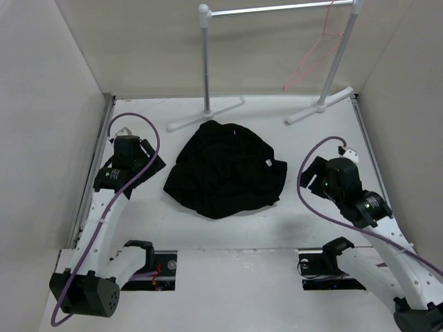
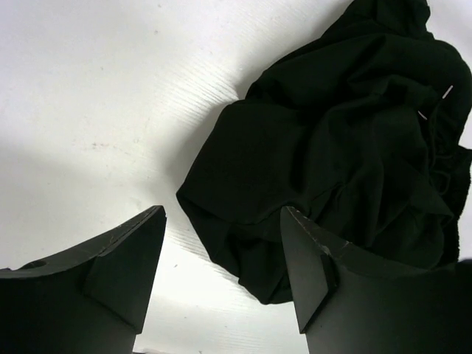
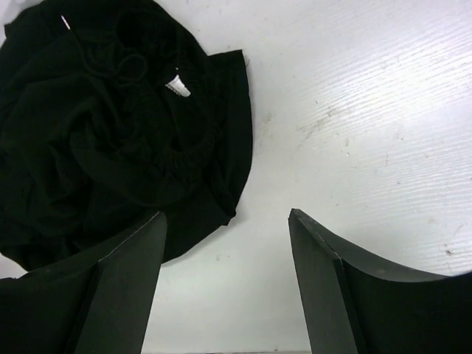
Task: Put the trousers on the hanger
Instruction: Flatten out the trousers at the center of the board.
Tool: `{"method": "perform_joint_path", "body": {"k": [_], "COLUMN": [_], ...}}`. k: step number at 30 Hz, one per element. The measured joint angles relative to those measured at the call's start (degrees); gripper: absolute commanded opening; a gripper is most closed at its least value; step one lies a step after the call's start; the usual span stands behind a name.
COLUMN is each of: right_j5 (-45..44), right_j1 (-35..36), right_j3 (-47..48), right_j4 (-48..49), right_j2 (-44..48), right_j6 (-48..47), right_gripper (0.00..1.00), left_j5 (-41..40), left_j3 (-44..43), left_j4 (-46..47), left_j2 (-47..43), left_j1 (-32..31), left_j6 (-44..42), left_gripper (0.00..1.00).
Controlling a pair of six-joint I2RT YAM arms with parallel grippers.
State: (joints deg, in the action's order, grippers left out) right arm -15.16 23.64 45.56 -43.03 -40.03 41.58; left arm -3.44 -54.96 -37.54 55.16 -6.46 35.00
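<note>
The black trousers (image 1: 225,169) lie crumpled in a heap in the middle of the white table, with a small white label (image 1: 266,162) on their right side. The pink-red wire hanger (image 1: 315,52) hangs from the right end of the rail at the back. My left gripper (image 1: 151,164) is open and empty just left of the trousers (image 2: 339,147). My right gripper (image 1: 309,178) is open and empty just right of the trousers (image 3: 110,140); the label (image 3: 178,85) and drawstring show there.
A white and metal clothes rail (image 1: 277,10) stands at the back on two white feet (image 1: 205,114). White walls (image 1: 41,104) close in the table on the left, right and back. Two cut-outs sit at the near edge by the arm bases.
</note>
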Motion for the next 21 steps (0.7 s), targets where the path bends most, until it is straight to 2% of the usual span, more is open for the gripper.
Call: {"method": "perform_joint_path", "body": {"k": [3,5,7,9,12,18,21], "right_j5": [0.81,1.46,2.45,3.54,4.70,6.56,7.32], "right_j1": [0.00,0.00,0.00,0.04,0.92,5.77,6.97], "right_j3": [0.00,0.02,0.37,1.49,4.59,13.25,18.29], "right_j4": [0.70,1.73,2.78,3.72,5.88,12.63,15.74], "right_j2": [-1.86,-3.63,-5.92,-8.68,-14.43,-30.73,-39.52], "right_j6": [-0.98,-1.84,-2.47,-2.91,-3.34,-5.29,-6.73], "right_gripper": [0.53,0.28,0.11,0.05,0.10,0.53,0.61], "left_j5": [0.79,1.09,1.22,1.29,1.49,3.72,5.29], "left_j3": [0.09,0.09,0.09,0.15,0.20,0.04,-0.72], "left_j4": [0.26,0.96,1.84,2.95,5.22,10.54,12.52], "left_j2": [0.24,0.63,1.36,2.19,4.26,13.29,18.62], "left_j1": [0.50,1.22,1.81,2.12,2.19,1.90,1.11], "left_j6": [0.24,0.46,0.61,0.79,0.98,1.64,1.95], "left_gripper": [0.63,0.63,0.63,0.62,0.61,0.67,0.69]}}
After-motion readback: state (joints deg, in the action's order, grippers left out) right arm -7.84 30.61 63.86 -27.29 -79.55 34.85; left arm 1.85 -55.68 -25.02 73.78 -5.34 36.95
